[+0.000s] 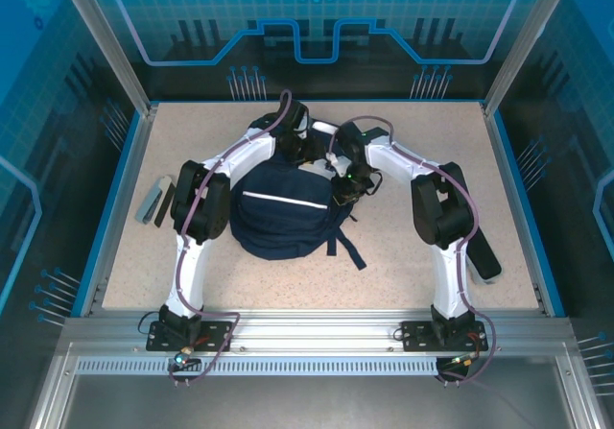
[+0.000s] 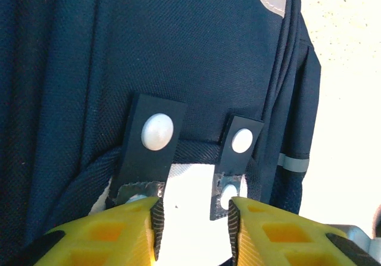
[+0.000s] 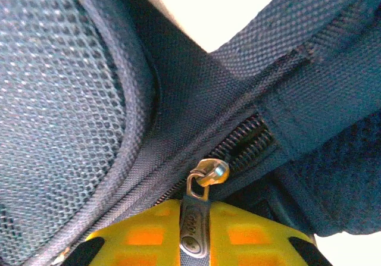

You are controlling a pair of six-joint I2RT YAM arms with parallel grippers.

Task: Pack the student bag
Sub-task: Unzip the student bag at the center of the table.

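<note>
Right end effector [image 3: 193,217] pinches zipper pull [image 3: 196,191] on student bag [image 3: 71,99]

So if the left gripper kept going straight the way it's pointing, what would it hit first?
Most likely the student bag: the left gripper points straight at its white patch, between two black snap tabs, and looks very close. Depth is hard to judge here.

I see the bag [image 1: 283,213] is rough woven cloth. Its zip tag [image 3: 195,221] is shiny metal. My yellow jaws look like smooth plastic. The desk [image 1: 413,256] is dull and speckled.
</note>
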